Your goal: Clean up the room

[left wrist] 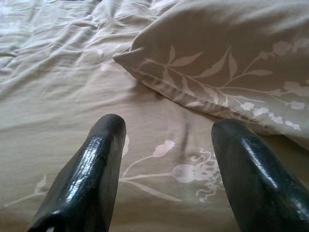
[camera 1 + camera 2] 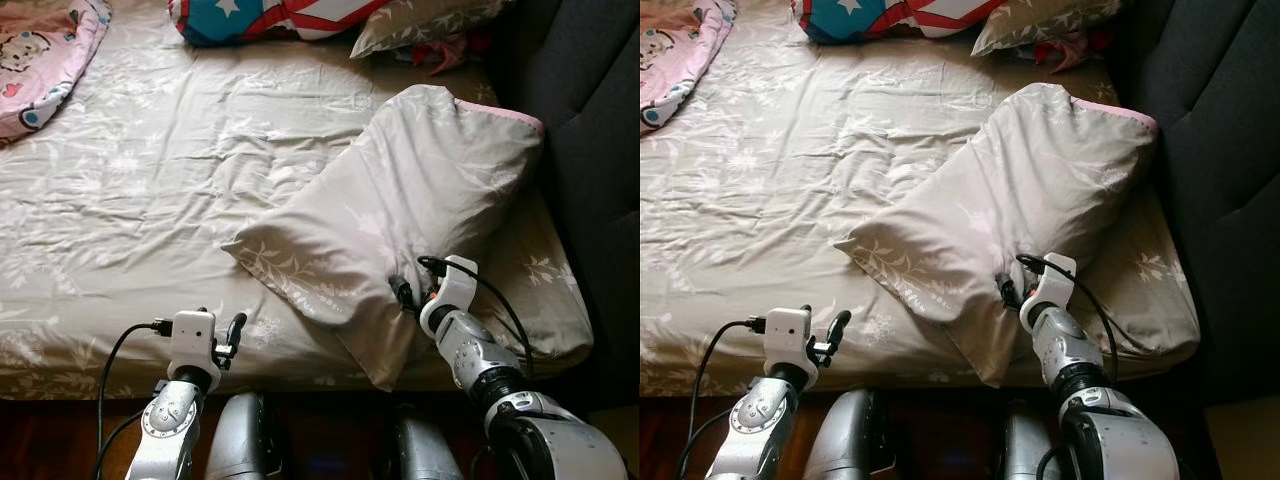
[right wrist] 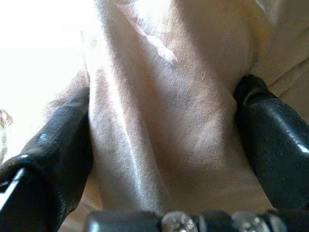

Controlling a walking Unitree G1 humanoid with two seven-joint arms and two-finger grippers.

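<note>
A beige leaf-print pillow (image 2: pixel 420 200) lies slantwise on the right half of the bed, over a sheet (image 2: pixel 150 200) of the same print. My right gripper (image 2: pixel 405 292) is at the pillow's near edge. In the right wrist view a fold of the pillow (image 3: pixel 169 96) is bunched between the two black fingers (image 3: pixel 63 140), but the gripper is still open around it. My left gripper (image 2: pixel 232 335) hovers open over the sheet near the bed's front edge. It is just short of the pillow's near-left corner (image 1: pixel 130 53), with nothing between its fingers (image 1: pixel 91 169).
A pink cartoon blanket (image 2: pixel 40 55) lies at the far left. A star-and-stripe cushion (image 2: pixel 270 15), a second beige pillow (image 2: pixel 420 20) and a red item (image 2: pixel 445 52) sit at the far end. A dark padded headboard (image 2: pixel 590 120) runs along the right.
</note>
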